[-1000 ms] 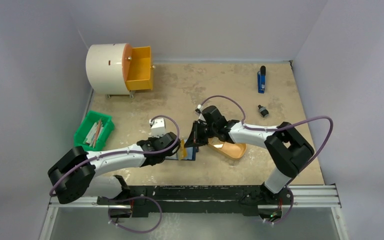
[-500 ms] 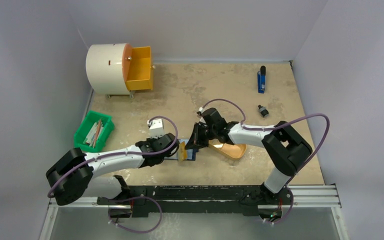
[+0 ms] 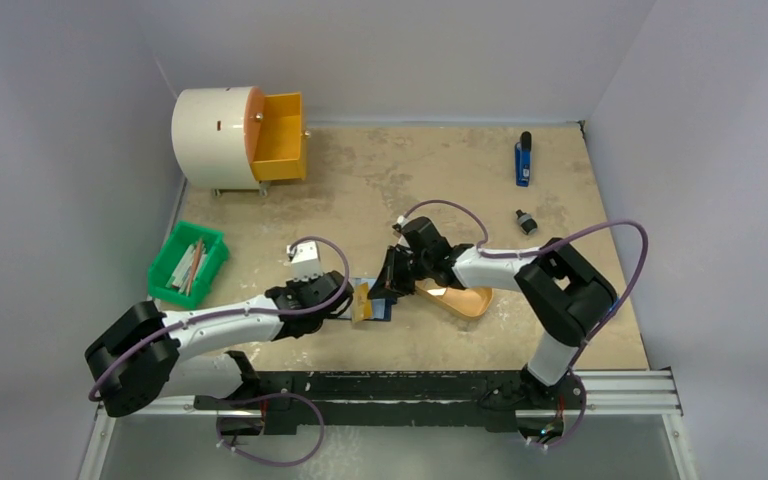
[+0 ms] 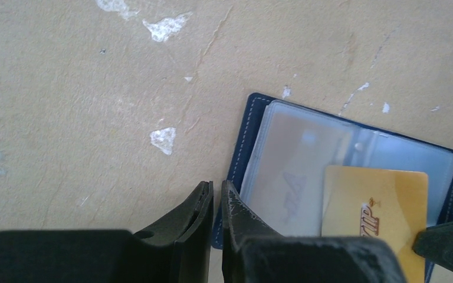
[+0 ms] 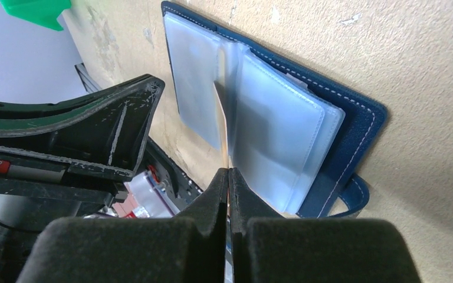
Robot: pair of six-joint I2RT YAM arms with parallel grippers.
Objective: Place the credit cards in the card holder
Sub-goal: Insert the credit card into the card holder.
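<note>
Right claw (image 5: 229, 174) pressed shut on a thin card (image 4: 376, 217), gripped at its near edge and seen edge-on between the fingers. Gold face with "VIP" print, visible from the left wrist. Far end of the card lying over the clear sleeves (image 5: 277, 118) of the holder (image 5: 363, 121), just ahead of the fingertips; cannot tell whether inside a pocket or only on top. Holder open and flat on the table (image 4: 94, 88), navy cover underneath, snap tab (image 5: 354, 191) at the right of this claw.

Left claw (image 4: 217, 191) almost closed, only a thin slit between the fingers, nothing seen in the slit. Tips down at the left edge of the holder, right finger (image 4: 236, 218) over that edge; touching or not, hard to tell. Facing the right claw, close to it, card between both. Orange tray (image 3: 460, 298) just behind the right claw, green bin (image 3: 188, 263) well to the left of the left claw.
</note>
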